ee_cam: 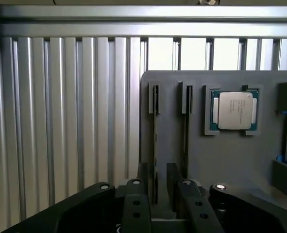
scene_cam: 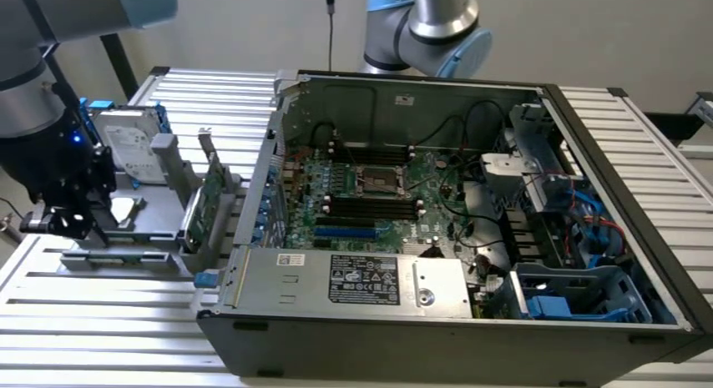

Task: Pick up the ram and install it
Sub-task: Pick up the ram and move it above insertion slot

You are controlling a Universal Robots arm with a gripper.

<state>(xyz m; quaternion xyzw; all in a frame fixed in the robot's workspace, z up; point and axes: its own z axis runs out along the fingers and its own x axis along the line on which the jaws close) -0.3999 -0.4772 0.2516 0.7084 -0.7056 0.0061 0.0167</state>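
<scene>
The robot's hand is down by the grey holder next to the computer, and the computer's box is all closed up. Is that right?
Not quite. The computer case is open, not closed: the exterior view shows the green motherboard inside it. The rest holds: the gripper is down by the grey holder next to the case.

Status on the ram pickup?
Gripper open, fingers astride ram. Ram on edge in gray holder. Second stick close beside.
</scene>
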